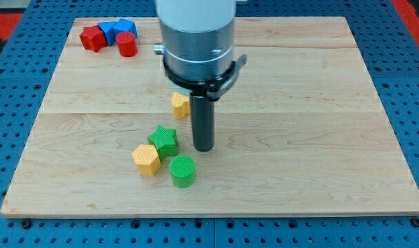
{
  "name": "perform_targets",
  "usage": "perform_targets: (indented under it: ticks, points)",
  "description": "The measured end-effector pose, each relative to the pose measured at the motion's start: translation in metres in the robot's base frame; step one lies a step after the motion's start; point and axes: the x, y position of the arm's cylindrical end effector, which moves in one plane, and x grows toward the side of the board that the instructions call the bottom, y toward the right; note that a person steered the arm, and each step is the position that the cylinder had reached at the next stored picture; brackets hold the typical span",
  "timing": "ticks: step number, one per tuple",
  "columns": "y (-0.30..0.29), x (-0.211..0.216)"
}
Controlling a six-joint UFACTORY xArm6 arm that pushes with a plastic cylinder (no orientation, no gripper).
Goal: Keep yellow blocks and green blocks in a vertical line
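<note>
My tip [204, 148] rests on the wooden board [299, 138] near its middle. A green star block [164, 140] lies just left of the tip, a small gap apart. A yellow hexagon block [146, 159] touches the star at its lower left. A green cylinder [182, 171] stands below the star, down and left of the tip. A second yellow block [180, 104] lies above, partly hidden behind the rod's left side; its shape is unclear.
At the view's top left corner sit a red star-like block [93, 38], a red cylinder [127, 44] and blue blocks [117, 29], bunched together. The arm's grey body [198, 38] covers the board's top middle. Blue pegboard surrounds the board.
</note>
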Motion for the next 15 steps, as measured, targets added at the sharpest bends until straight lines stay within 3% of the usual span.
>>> perform_targets:
  ticks: [1, 2, 3, 4, 5, 6, 7, 10, 11, 12, 14, 15]
  points:
    - [-0.028, -0.009]
    - [0.006, -0.032]
    - [-0.004, -0.088]
    - [-0.050, -0.078]
    - [0.015, -0.090]
    - [0.009, -0.018]
    - [-0.014, 0.014]
    - [-0.069, 0.014]
    - [-0.065, 0.007]
    - [-0.017, 0.007]
    - [-0.025, 0.073]
    - [-0.024, 0.073]
